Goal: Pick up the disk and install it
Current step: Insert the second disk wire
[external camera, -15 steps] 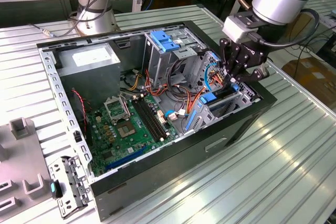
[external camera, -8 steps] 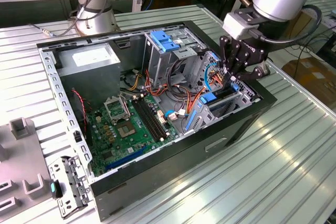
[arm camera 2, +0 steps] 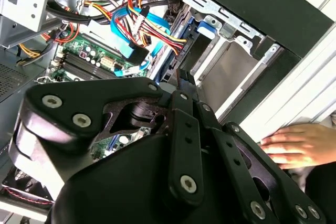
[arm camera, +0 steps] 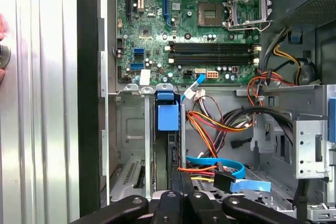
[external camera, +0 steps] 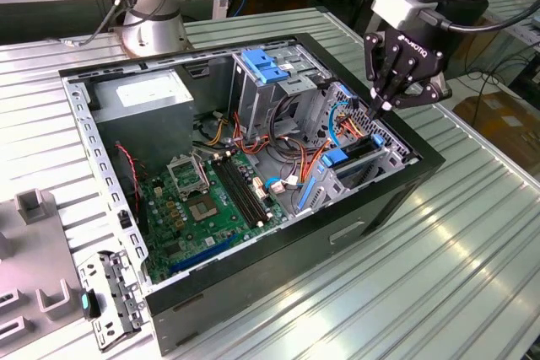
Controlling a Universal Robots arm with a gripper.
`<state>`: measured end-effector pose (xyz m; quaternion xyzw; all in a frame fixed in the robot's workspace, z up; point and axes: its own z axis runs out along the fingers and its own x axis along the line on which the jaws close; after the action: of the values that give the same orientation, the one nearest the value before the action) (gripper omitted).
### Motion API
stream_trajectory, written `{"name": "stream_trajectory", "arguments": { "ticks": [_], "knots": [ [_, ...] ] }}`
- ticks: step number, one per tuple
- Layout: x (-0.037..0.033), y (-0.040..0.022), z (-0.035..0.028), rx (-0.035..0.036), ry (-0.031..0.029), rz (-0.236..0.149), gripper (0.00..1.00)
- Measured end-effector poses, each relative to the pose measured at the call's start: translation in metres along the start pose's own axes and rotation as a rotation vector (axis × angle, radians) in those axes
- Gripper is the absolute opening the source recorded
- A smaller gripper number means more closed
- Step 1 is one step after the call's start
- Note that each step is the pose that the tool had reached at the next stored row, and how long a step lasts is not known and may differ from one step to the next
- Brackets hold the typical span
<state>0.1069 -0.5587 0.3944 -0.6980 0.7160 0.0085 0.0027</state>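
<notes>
Black linkage of the claw [arm camera 2: 181,85] crowds the second wrist view, its fingers drawn together to a narrow tip with nothing between them. That tip sits low over the drive cage at the corner of the open computer case [external camera: 253,309], among the orange, red and blue cables [arm camera 2: 139,30].

Standing on edge in the cage slot is what I take to be the disk [arm camera: 168,116]: in the first wrist view a blue plastic tab tops a thin dark body running down between the metal cage walls (its label cannot be seen from here). Seated upright like this, it looks already slid into its bay, and the closed claw directly above it reads as pressing or having just let go; which, I cannot tell.

In the exterior view the arm reaches in from the exterior view's right, wrist pitched steeply down so the claw [external camera: 386,107] points into the case. A person's hand [arm camera 2: 302,142] rests on the ribbed table [external camera: 439,267] beside the case, probably steadying it.
</notes>
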Motion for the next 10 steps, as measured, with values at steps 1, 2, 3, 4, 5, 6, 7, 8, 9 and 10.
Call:
{"name": "stream_trajectory", "arguments": {
  "ticks": [1, 2, 3, 4, 5, 6, 7, 8, 9, 10],
  "knots": [
    [0.0000, 0.0000, 0.0000, 0.0000, -0.0001, 0.000, 0.11],
    [0.0000, 0.0000, 0.0000, 0.0000, -0.0001, 0.000, 0.11],
    [0.0000, 0.0000, 0.0000, 0.0000, -0.0002, 0.000, 0.11],
    [0.0000, 0.0000, 0.0000, 0.0000, -0.0003, 0.000, 0.11],
    [-0.0002, 0.0005, 0.0000, 0.0000, -0.0003, 0.000, 0.11],
    [-0.0006, 0.0013, -0.0001, 0.0000, 0.0000, 0.000, 0.11],
    [-0.0016, 0.0020, 0.0000, 0.0001, -0.0001, 0.000, 0.11],
    [-0.0028, 0.0031, -0.0002, 0.0000, 0.0000, 0.000, 0.11],
    [-0.0040, 0.0035, -0.0004, -0.0001, 0.0001, 0.000, 0.11],
    [-0.0074, 0.0037, -0.0013, -0.0004, 0.0035, 0.000, 0.11]
  ]
}}
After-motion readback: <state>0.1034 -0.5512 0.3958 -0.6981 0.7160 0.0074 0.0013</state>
